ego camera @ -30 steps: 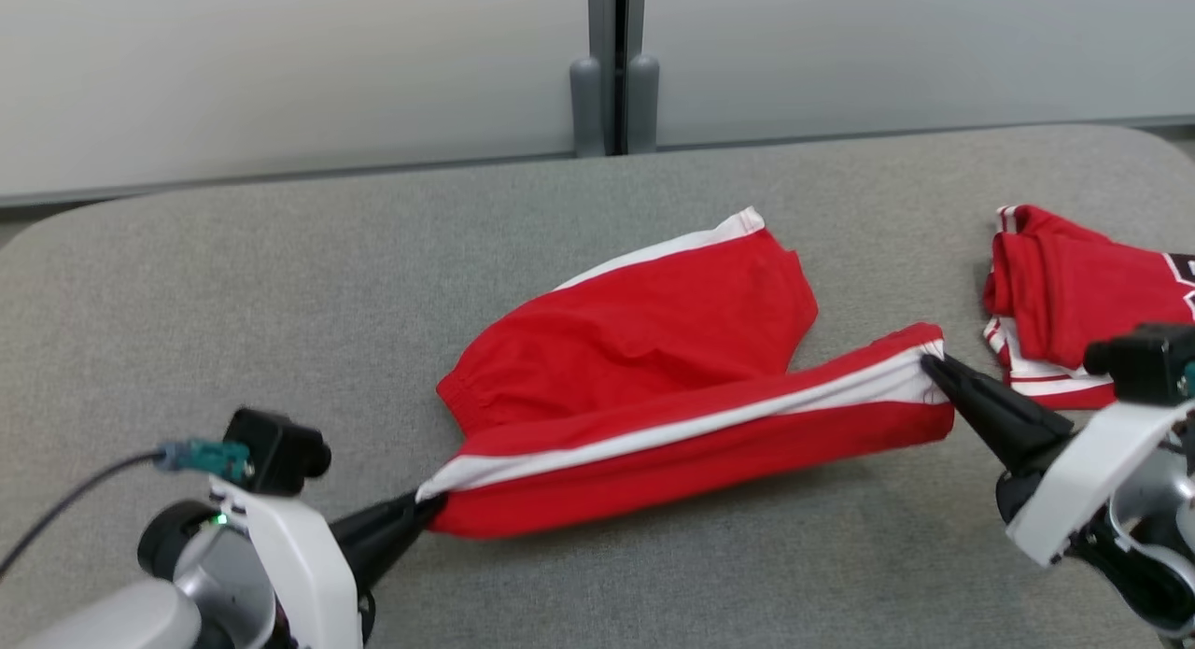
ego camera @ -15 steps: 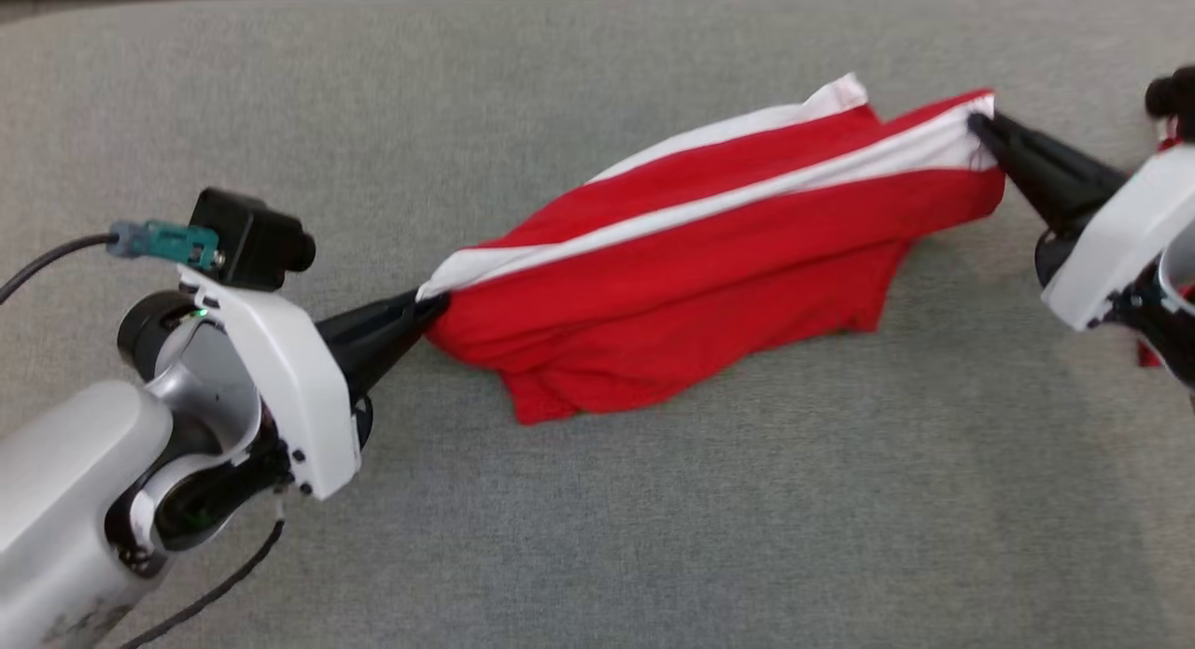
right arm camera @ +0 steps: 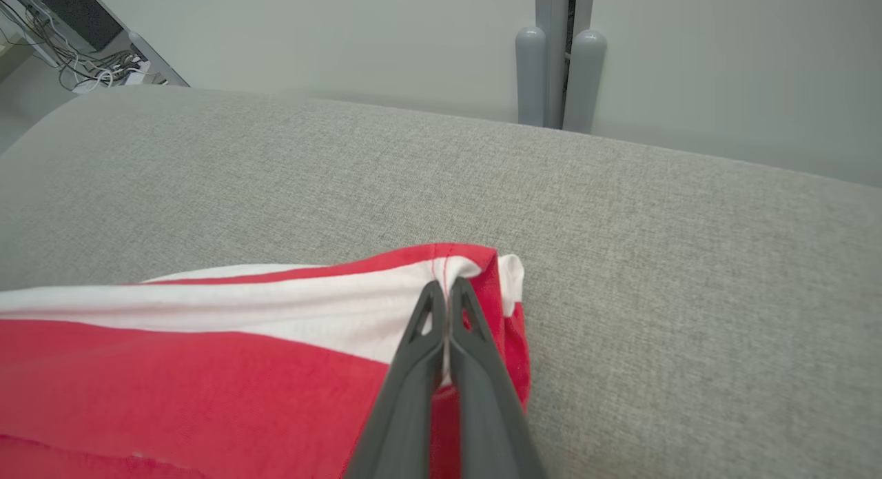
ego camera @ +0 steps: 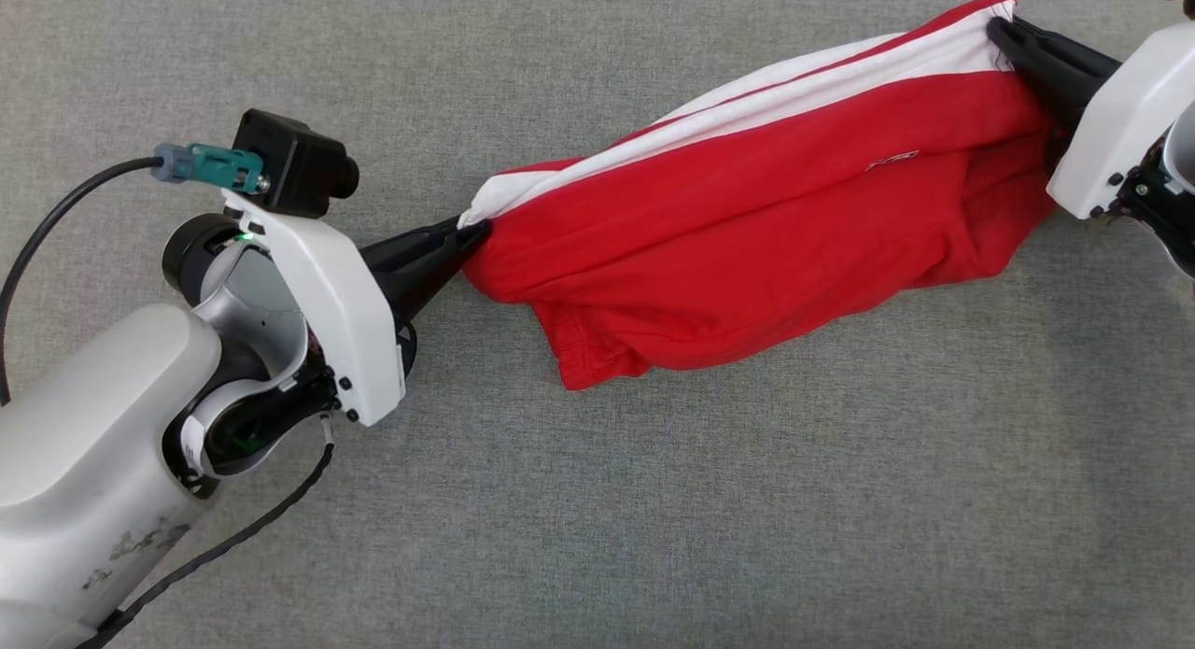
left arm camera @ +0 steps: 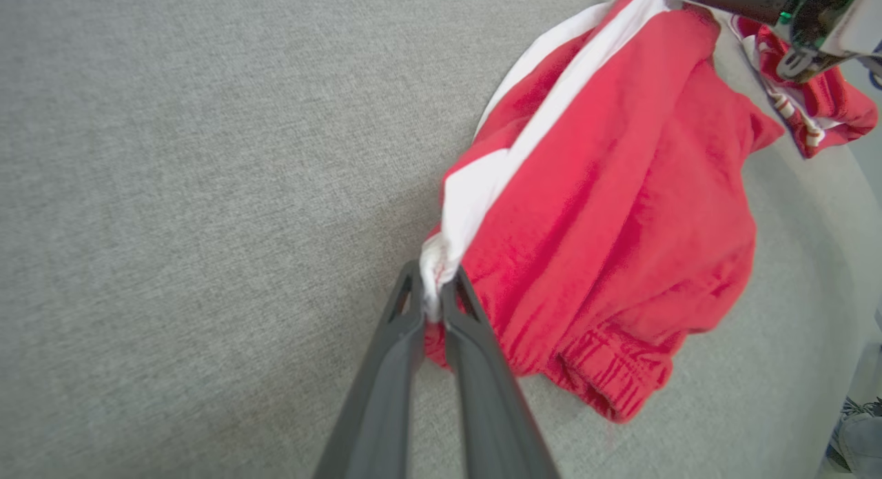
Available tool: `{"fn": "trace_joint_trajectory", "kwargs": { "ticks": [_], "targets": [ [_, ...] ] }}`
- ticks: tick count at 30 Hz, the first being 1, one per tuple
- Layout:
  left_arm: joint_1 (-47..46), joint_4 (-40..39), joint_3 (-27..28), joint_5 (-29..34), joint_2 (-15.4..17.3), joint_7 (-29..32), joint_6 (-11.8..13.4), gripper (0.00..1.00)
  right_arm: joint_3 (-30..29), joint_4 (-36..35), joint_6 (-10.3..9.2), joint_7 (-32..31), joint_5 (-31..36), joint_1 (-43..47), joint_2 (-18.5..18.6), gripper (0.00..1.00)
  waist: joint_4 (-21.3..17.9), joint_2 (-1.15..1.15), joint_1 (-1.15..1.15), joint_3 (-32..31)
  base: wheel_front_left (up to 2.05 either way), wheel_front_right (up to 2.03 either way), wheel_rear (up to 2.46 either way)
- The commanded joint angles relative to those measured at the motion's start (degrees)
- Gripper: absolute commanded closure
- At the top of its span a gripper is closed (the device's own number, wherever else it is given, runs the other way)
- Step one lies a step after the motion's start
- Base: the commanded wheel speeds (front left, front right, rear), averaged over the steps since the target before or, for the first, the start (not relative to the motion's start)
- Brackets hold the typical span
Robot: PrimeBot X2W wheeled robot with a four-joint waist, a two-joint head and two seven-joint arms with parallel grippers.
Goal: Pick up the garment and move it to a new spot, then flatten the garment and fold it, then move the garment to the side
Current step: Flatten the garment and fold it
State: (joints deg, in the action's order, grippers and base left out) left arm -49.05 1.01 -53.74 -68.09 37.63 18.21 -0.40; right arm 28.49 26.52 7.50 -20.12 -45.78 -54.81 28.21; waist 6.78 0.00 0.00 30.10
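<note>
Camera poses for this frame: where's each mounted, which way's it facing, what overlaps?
Head view: on the head, facing down at the grey fabric table; left gripper and right gripper each pinch an end of the red shorts.
Left wrist view: on the left wrist, along its own fingers at the shorts; right gripper top right, second red garment beyond.
Right wrist view: on the right wrist, along its own fingers across the table toward wall and grey post.
Shared: the shorts' white stripe.

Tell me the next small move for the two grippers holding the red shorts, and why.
Probably open both grippers to release the striped edge onto the grey surface. The left gripper and right gripper are each shut on one end of that edge, and the red shorts already lie bunched beneath it.
</note>
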Motion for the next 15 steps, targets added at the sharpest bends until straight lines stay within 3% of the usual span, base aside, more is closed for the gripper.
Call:
{"fn": "trace_joint_trajectory", "kwargs": {
  "ticks": [1, 2, 3, 4, 5, 6, 9, 15],
  "targets": [
    [-1.3, 0.9, 0.1, 0.1, -0.5, 0.0, -0.5, 1.00, 0.6, 1.9, 0.00, 0.3, -0.3, -1.1, -0.2, 1.00, 0.4, 0.00, 0.00, 0.5, 0.00, 0.00, 0.00],
    [-1.3, 1.4, 0.0, 0.0, -0.7, 0.0, -0.7, 1.00, 0.9, 2.8, 0.00, 0.3, -0.3, -1.4, -0.3, 1.00, 0.4, 0.00, 0.00, 0.6, 0.00, 0.00, 0.00],
    [-1.3, 1.8, -0.1, -0.1, -1.0, 0.0, -0.9, 0.91, 1.2, 3.8, 0.00, 0.4, -0.3, -1.8, -0.5, 1.00, 0.4, 0.00, 0.00, 0.6, 0.00, 0.00, 0.00],
    [-1.3, 2.2, -0.1, -0.3, -1.2, 0.0, -1.1, 0.21, 1.5, 4.4, 0.00, 0.7, -0.4, -2.1, -0.7, 0.64, 0.3, 0.00, 0.00, 0.5, 0.00, 0.00, 0.00],
    [-1.1, 2.6, -0.4, -0.4, -1.3, 0.3, -1.4, 0.00, 1.7, 4.9, 0.00, 1.2, -0.7, -2.2, -1.2, 0.08, 0.2, 0.00, 0.00, 0.3, 0.00, 0.00, 0.00],
    [-1.0, 3.0, -0.5, -0.3, -1.2, 0.2, -1.6, 0.00, 2.1, 5.4, 0.00, 1.7, -0.9, -2.1, -1.6, 0.00, 0.1, 0.00, 0.00, 0.0, 0.00, 0.00, 0.00],
    [-0.2, 3.6, -0.7, 0.2, -0.9, -0.4, -1.9, 0.00, 3.0, 6.3, 0.00, 3.7, -1.3, -1.4, -1.8, 0.00, -0.5, 0.00, 0.00, -1.7, 0.00, 0.00, 0.00],
    [2.4, 2.2, 0.9, 2.5, 1.8, -5.4, 0.6, 0.00, 3.4, 6.1, 0.01, 11.8, -2.3, 1.5, -1.9, 0.00, -1.9, 0.00, 0.00, -7.0, 0.00, 0.00, 0.00]
  ]
}}
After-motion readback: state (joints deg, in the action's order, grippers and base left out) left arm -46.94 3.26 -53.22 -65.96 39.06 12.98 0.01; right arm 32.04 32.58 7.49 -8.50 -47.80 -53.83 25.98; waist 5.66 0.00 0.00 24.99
